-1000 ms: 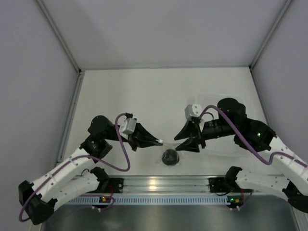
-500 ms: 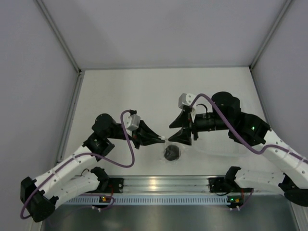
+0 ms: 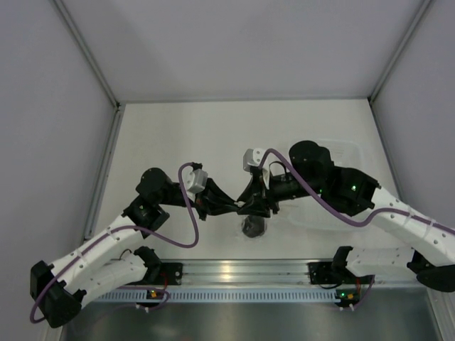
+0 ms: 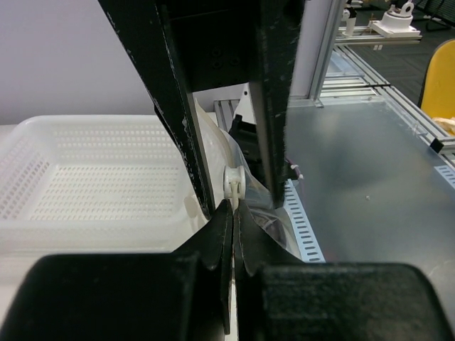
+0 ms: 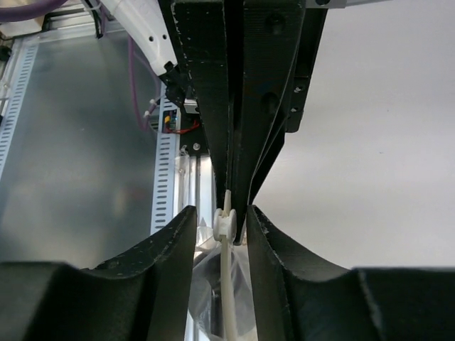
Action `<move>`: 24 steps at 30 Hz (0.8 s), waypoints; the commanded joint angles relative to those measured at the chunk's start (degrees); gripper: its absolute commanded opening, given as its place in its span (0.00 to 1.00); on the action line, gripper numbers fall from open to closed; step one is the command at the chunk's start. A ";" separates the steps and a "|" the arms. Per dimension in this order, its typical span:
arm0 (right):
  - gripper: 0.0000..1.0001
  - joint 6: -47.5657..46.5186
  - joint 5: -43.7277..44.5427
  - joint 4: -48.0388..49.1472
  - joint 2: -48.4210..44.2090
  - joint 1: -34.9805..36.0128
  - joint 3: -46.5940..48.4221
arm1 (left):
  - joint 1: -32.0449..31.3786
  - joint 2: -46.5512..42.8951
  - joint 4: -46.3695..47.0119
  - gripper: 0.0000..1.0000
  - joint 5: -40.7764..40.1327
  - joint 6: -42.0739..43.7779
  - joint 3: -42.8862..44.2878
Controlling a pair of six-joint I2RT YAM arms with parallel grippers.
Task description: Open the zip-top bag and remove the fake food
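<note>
The pale grey side wall [image 3: 43, 106] rises at the left, framed by an aluminium post, beside the white table [image 3: 185, 135]. An aluminium rail [image 3: 234, 270] runs along the table's near edge, carrying both arm bases.

The left gripper [image 3: 237, 208] reaches toward the table's near middle. Its fingers are pressed flat together on the top edge of the zip-top bag [image 5: 210, 273], which hangs from them just above the surface. The fake food [image 3: 252, 227] sits low inside the bag, a dark ball directly under the two meeting grippers.

The bag's white slider [image 5: 225, 223] stands on the zip strip just past the left fingertips. The right gripper [image 3: 253, 204] faces the left one tip to tip. Its jaws straddle the slider, with a narrow gap showing on each side, so nothing is clamped.

Farther right a white perforated tub [image 4: 92, 170] rests on the table behind the right arm, near the right wall.
</note>
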 commanded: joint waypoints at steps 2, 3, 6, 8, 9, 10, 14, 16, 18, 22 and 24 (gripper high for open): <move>0.31 -1.13 1.15 4.13 0.69 1.62 3.44 | -0.24 -0.23 3.73 0.00 -0.37 0.17 0.22; 0.29 -1.31 1.32 4.22 0.69 1.62 3.36 | -0.15 -0.23 3.73 0.00 -0.20 0.26 0.05; 0.24 -1.48 2.02 4.05 0.34 1.62 3.27 | -0.15 -0.41 3.73 0.00 -0.37 0.53 -0.13; 0.20 -1.66 2.29 3.96 0.17 1.63 3.09 | -0.15 -0.50 3.73 0.00 -0.64 0.61 -0.22; 0.20 -1.75 2.64 3.78 -0.10 1.62 3.00 | -0.15 -0.58 3.73 0.00 -0.81 0.70 -0.30; 0.19 -1.83 2.73 3.61 -0.10 1.62 3.00 | -0.15 -0.76 3.73 0.00 -0.90 0.79 -0.31; 0.09 -2.18 3.52 3.17 -0.71 1.62 2.13 | -0.15 -1.11 2.77 0.00 -2.04 1.40 -0.40; 0.08 -2.36 4.05 2.81 -0.98 1.62 1.86 | -0.06 -1.81 1.97 0.00 -2.31 2.11 -0.65; 0.03 -2.71 4.22 2.81 -1.50 1.62 1.16 | -0.06 -2.34 1.97 0.00 -2.74 2.37 -1.01; 0.00 -3.42 4.58 1.50 -1.42 1.62 1.60 | 0.29 -3.83 1.44 0.00 -3.45 2.81 -1.53; 0.00 -3.68 5.10 1.23 -1.77 1.62 1.51 | 0.55 -4.01 0.83 0.00 -3.19 3.25 -1.54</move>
